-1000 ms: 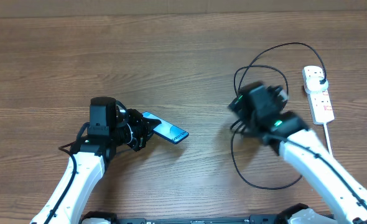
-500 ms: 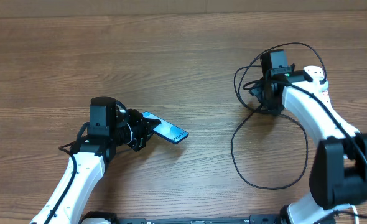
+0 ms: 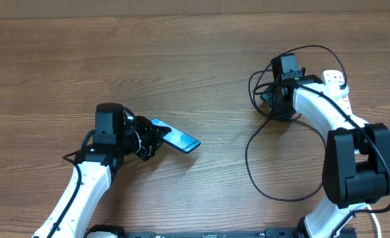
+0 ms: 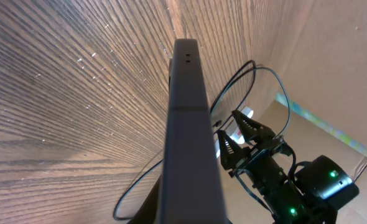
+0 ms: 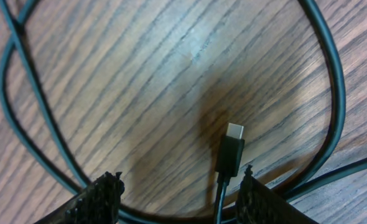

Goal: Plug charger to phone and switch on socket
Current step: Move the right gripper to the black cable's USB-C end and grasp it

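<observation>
**Item: phone** (image 3: 179, 140); left of centre on the table (image 3: 182, 53), lit screen slanted upward; its near-left end is clamped in your left gripper (image 3: 153, 137), which is closed on it; the left wrist view shows it edge-on, free end pointing straight up the middle of the picture. Handling: rigid and smooth-sided, so likely to pivot if pushed; grip it firmly when the plug goes in.

**Item: charger** (image 3: 251, 168); thin black cable in loose loops on the right of the table, one end running to the socket (image 3: 346, 106); its connector (image 5: 232, 148) lies flat on the wood between the fingers (image 5: 102, 194) of your right gripper (image 5: 178, 190), which is spread wide and holds nothing. Handling: light, limp cable that will probably drag and spring; the connector is tiny and stiff; take it by the black moulded body just behind the metal tip, not by the cable, so you can aim the tip.

**Item: socket**; white strip at the far right, partly hidden by the right arm; you cannot read its switch from here.
</observation>
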### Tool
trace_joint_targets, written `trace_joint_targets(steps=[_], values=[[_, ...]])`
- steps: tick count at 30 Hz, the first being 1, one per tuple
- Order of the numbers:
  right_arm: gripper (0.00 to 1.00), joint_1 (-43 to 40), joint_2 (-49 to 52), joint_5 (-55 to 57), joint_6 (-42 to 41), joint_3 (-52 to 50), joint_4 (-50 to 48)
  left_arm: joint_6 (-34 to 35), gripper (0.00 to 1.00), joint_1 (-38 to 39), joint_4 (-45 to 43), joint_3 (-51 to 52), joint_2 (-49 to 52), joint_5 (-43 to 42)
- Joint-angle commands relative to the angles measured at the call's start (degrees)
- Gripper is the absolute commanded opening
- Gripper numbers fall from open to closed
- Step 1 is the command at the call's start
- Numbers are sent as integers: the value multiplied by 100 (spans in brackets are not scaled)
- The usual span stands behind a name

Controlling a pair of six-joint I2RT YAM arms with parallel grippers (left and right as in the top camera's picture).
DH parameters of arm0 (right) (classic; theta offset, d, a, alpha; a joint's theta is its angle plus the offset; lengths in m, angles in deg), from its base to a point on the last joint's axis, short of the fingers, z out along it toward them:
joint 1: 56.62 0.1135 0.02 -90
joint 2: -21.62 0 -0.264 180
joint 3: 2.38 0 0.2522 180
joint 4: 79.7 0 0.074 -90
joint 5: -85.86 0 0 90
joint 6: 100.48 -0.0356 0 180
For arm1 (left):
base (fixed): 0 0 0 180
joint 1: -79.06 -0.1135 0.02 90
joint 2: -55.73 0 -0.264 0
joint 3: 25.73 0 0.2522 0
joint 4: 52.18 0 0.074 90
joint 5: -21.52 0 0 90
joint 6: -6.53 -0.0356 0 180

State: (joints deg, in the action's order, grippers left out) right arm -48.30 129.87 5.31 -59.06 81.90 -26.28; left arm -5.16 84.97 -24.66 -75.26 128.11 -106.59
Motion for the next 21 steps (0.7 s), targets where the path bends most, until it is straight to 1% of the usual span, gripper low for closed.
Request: trace_joint_targets(steps=[1, 8, 11, 16, 19, 20, 21], values=[[61, -15, 306, 96, 42, 155, 98, -125, 7, -24, -46, -74, -48, -197], [60, -13, 520, 74, 24, 155, 422, -125, 7, -24, -48, -76, -48, -192], [56, -13, 531, -61, 24, 155, 407, -125, 8, -24, -48, -74, -48, -192], [43, -13, 531, -645, 26, 155, 393, -125, 7, -24, -48, -76, -48, -192], [35, -13, 531, -656, 35, 155, 319, -125, 7, -24, -48, -76, -48, -192], [29, -13, 535, -656, 79, 155, 186, -125, 7, -24, -48, -74, -48, -195], [25, -13, 535, -658, 151, 155, 79, -127, 7, -24, -48, -74, -48, -197]])
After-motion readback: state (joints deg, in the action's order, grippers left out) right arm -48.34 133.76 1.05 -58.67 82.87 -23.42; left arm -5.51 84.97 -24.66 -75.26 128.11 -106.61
